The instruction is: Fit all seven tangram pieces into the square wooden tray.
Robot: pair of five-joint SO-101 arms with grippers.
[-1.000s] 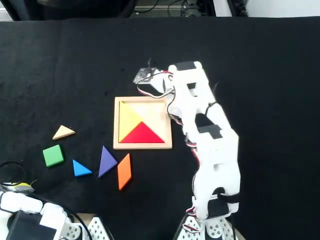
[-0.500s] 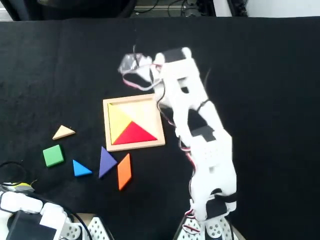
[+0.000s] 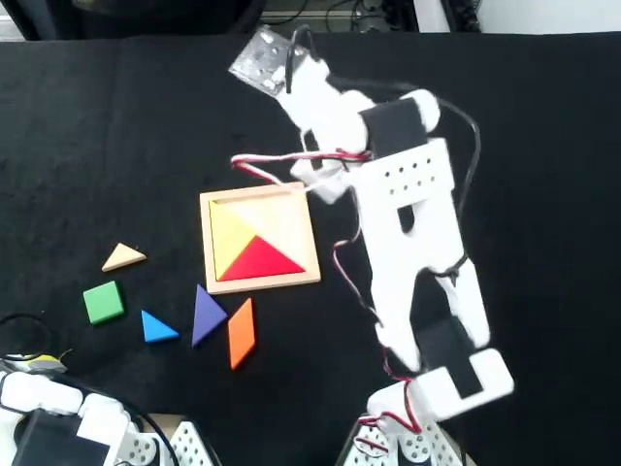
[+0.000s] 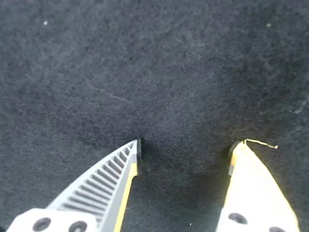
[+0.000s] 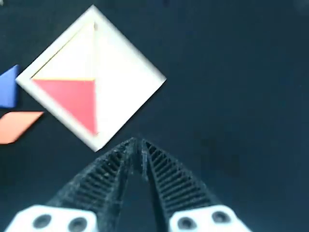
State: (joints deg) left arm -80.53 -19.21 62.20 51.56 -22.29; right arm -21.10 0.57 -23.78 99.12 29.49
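The square wooden tray (image 3: 309, 225) lies mid-table, holding a yellow triangle (image 3: 233, 231) and a red triangle (image 3: 262, 259). To its left on the cloth are a tan triangle (image 3: 123, 257), a green square (image 3: 103, 301) and a blue triangle (image 3: 157, 327); in front of its near side are a purple triangle (image 3: 207, 313) and an orange parallelogram (image 3: 241, 332). My right gripper (image 3: 260, 60) is raised by the tray's right side. It is shut and empty (image 5: 140, 143), with the tray (image 5: 145, 72) ahead of it. My left gripper (image 4: 186, 147) is open over bare cloth.
The left arm's base (image 3: 53, 417) sits at the near left corner, with a yellow-tipped part (image 3: 34, 361) beside it. The right arm's white links (image 3: 412, 233) stretch across the cloth to the right of the tray. Black cloth covers the whole table.
The tray slid left and turned slightly while the right gripper was at its far right corner. The right arm then rose and swung away toward the far side.
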